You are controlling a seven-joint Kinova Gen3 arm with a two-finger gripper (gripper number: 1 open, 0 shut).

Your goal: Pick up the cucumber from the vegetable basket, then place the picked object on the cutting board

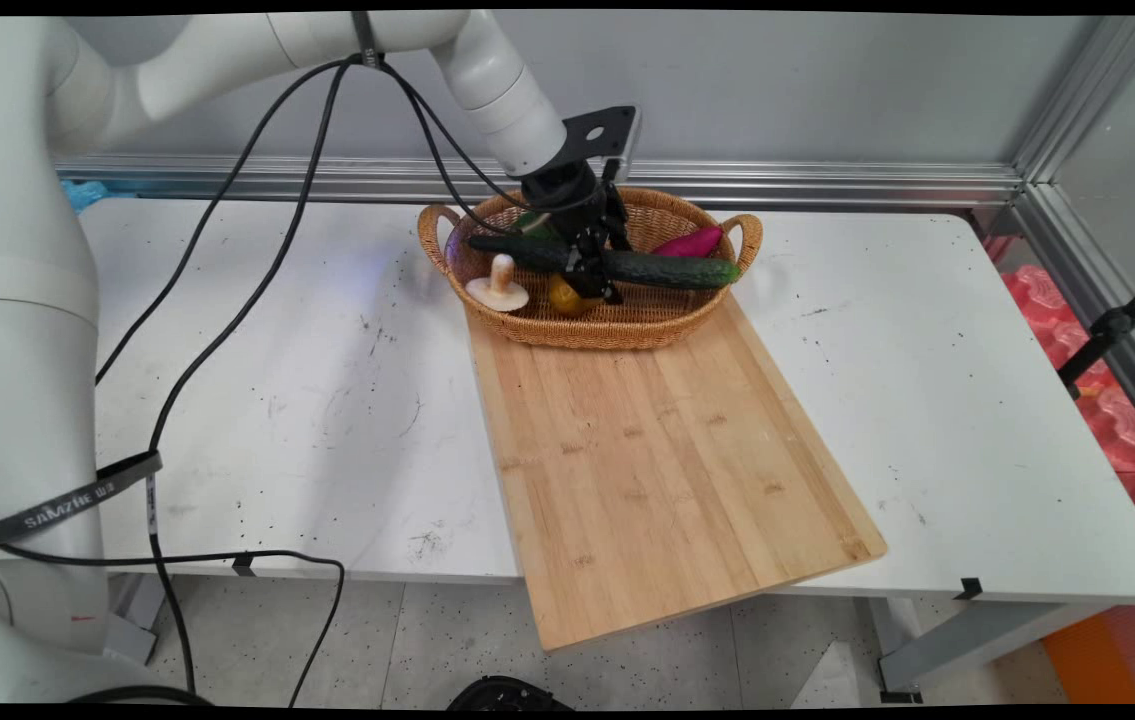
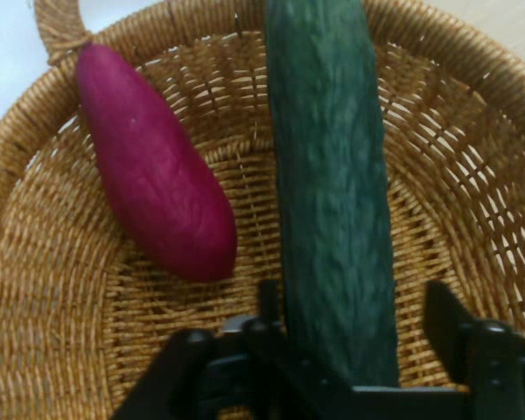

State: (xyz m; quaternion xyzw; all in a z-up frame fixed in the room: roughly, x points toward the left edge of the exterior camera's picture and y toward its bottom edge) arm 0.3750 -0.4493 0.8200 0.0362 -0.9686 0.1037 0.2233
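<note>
My gripper (image 1: 592,285) reaches down into a wicker basket (image 1: 587,330) at the back of the table. A long dark green cucumber (image 1: 667,268) lies across the basket, its right end by the rim. In the hand view the cucumber (image 2: 328,175) runs up between my fingers. The gripper (image 2: 354,315) stands open astride it: the left finger touches its side, and a narrow gap shows at the right finger (image 2: 444,311). A purple sweet potato (image 2: 153,184) lies on the basket (image 2: 35,289) floor behind the cucumber's right part.
The basket also holds the purple sweet potato (image 1: 692,242), a mushroom (image 1: 499,285), a yellow item (image 1: 564,297) and a green item (image 1: 532,222) partly hidden by the hand. A bamboo cutting board (image 1: 657,450) stretches from the basket past the table's near edge.
</note>
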